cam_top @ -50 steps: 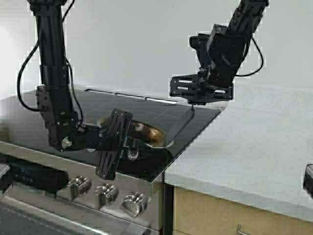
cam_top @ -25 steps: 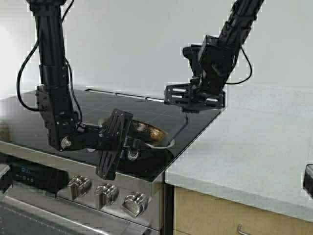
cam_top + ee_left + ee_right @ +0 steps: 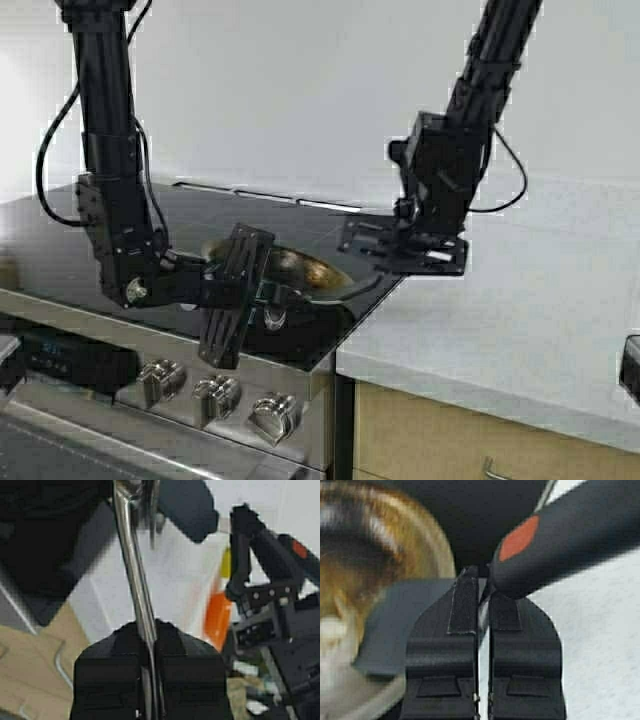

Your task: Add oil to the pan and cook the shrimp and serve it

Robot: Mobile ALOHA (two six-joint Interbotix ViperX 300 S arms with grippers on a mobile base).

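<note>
Spatula meets pan on the stove

The left hand (image 3: 262,292) clenches the pan (image 3: 290,271) handle; the right hand (image 3: 372,243), clamped on a spatula (image 3: 400,625), sits just right of the pan, blade reaching leftward over its rim.

Matte black jointed arms (image 3: 110,170); looping black cables; ridged black fingers (image 3: 462,610)

The pan (image 3: 300,270) is shiny steel with a brownish-gold inside, sitting on a glossy black stovetop (image 3: 200,215) beside the pale speckled grey-white counter (image 3: 520,300). The spatula (image 3: 560,535) is dark grey with an orange-red spot on its handle. Both grippers, left (image 3: 150,675) and right (image 3: 479,625), are matte black.
</note>
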